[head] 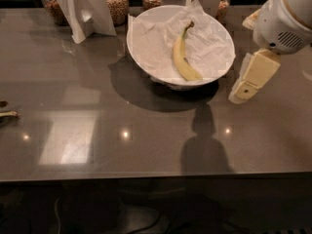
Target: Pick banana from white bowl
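Observation:
The banana (182, 55) is pale yellow with a dark stem tip pointing away from me. It lies in the white bowl (146, 65), on crumpled white paper lining. The bowl stands at the back middle of the grey table. My gripper (253, 76) hangs at the right, just beside the bowl's right rim and well above the table. It is apart from the bowl and the banana and holds nothing that I can see. Its white arm body (287, 18) fills the top right corner.
Glass jars of brown grains (117, 3) line the back edge behind the bowl. A white folded card stand (83, 9) is at the back left. A small greenish stem scrap (7, 114) lies at the left edge. The table's front edge (156, 175) runs across the lower view.

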Motion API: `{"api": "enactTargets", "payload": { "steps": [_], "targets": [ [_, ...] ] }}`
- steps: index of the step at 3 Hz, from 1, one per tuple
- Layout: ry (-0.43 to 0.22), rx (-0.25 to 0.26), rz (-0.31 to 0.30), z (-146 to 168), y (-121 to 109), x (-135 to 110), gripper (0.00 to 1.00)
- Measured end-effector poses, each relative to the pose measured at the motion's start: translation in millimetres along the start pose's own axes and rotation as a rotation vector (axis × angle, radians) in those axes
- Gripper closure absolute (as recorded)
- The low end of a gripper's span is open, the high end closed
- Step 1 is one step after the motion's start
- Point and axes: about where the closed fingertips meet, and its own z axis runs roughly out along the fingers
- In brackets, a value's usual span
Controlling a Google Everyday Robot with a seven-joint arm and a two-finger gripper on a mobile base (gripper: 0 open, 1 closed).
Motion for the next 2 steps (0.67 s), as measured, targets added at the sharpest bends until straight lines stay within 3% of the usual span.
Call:
{"api": "enactTargets", "payload": {
  "steps": [2],
  "targets": [
    [-0.132, 0.062, 0.029, 38, -50, -57, 0.00]
  ]
}}
